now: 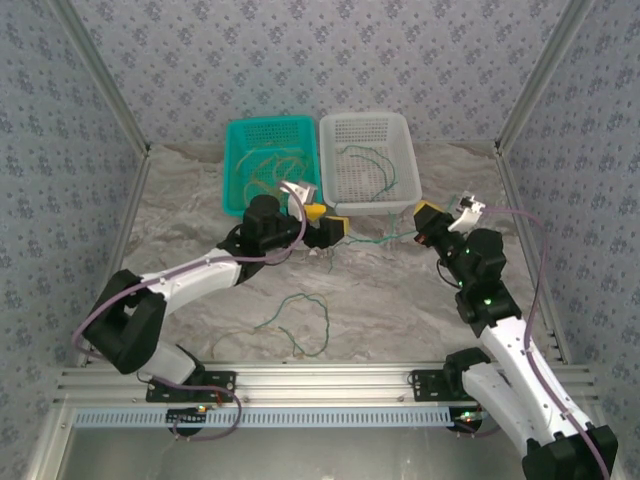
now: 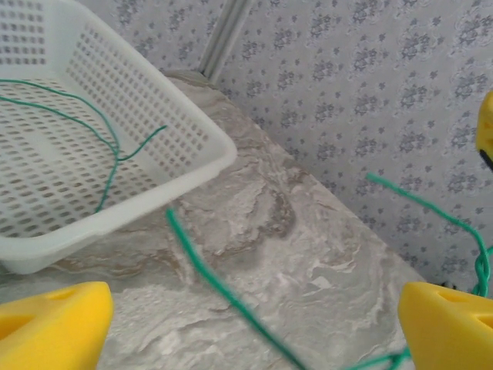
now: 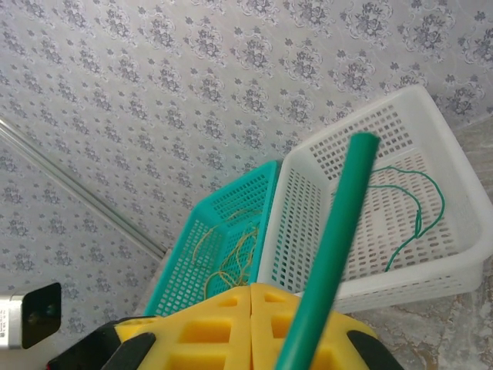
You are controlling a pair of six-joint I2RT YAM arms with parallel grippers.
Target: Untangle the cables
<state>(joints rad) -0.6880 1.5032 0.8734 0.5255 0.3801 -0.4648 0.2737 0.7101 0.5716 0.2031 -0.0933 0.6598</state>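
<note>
- Pinching the held green cable (image 3: 337, 231) between pressed-together yellow fingers, the right gripper (image 3: 251, 297) sat toward the right edge of the tabletop (image 1: 400, 300), just off the near right corner of the white basket (image 1: 365, 117).
- That cable ran leftward across the marble to the left gripper (image 2: 250, 339), whose fingers (image 2: 54, 327) stood spread wide with the strand passing between them (whether it brushed one pad, I could not tell).
- A loose green cable (image 1: 300, 322) lay curled mid-tabletop, toward the near edge.
- Another green cable (image 1: 375, 165) lay inside the white basket; yellowish cables (image 1: 268, 168) lay in the teal basket (image 1: 268, 122), the two baskets side by side at the far edge.
</note>
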